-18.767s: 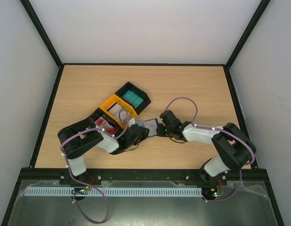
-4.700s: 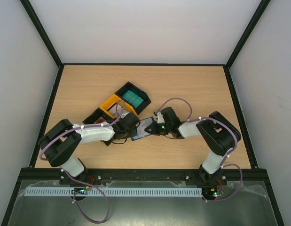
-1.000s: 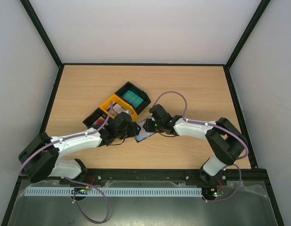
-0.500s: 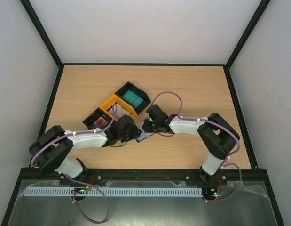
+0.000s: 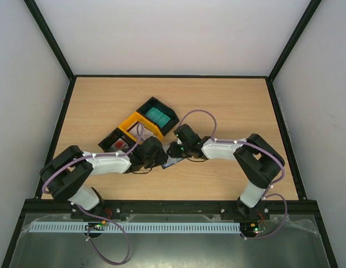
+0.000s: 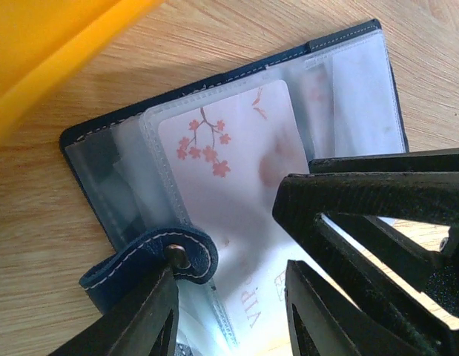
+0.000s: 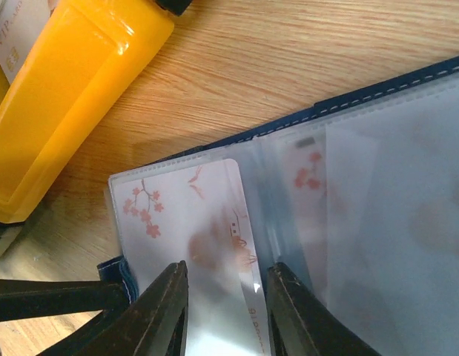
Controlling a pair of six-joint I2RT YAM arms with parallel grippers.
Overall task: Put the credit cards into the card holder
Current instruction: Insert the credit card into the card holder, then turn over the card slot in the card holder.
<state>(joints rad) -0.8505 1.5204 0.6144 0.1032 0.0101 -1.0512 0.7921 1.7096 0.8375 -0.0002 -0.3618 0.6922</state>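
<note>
The card holder (image 6: 348,89) lies open on the surface (image 6: 251,30) beside the yellow tray (image 6: 44,52), with a blossom-printed credit card (image 6: 229,156) in its clear sleeve. The left gripper (image 6: 229,274) and the right gripper (image 7: 228,271) straddle the card, part spread; whether they pinch it I cannot tell. The card looks thin, stiff and slick, so it is best held by its edges.

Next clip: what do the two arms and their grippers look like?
The left arm and right arm each have white shells between bulky black joints. A thin lilac cable runs along each, fastened with white ties. A small green light glows by the right wrist. The left gripper and right gripper are plain black, each with two angular fingers.
</note>
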